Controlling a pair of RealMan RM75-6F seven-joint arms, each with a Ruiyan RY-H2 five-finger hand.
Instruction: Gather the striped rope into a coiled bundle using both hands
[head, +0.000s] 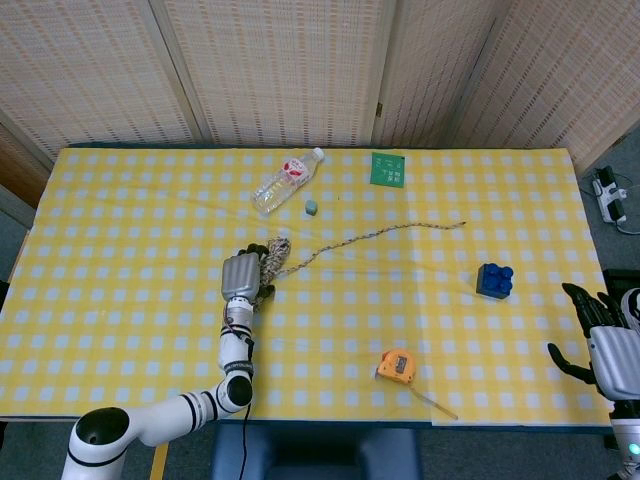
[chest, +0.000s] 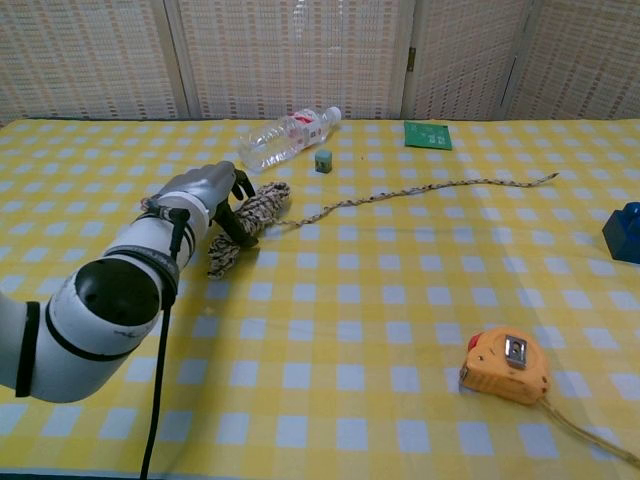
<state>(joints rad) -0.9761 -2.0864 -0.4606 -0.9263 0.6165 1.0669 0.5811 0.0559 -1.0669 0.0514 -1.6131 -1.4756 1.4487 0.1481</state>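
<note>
Striped rope bunched in left hand (tail trailing right).

Robot test room, checked-cloth table, woven screen wall, scattered props

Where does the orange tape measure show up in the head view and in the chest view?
Head view: the orange tape measure lies near the table's front edge, right of centre, below and left of the blue block.
Chest view: the orange tape measure sits at lower right, its tape trailing toward the corner; the blue block is cut off at the right edge.
Shared landmark: the plastic bottle at the far side.
</note>
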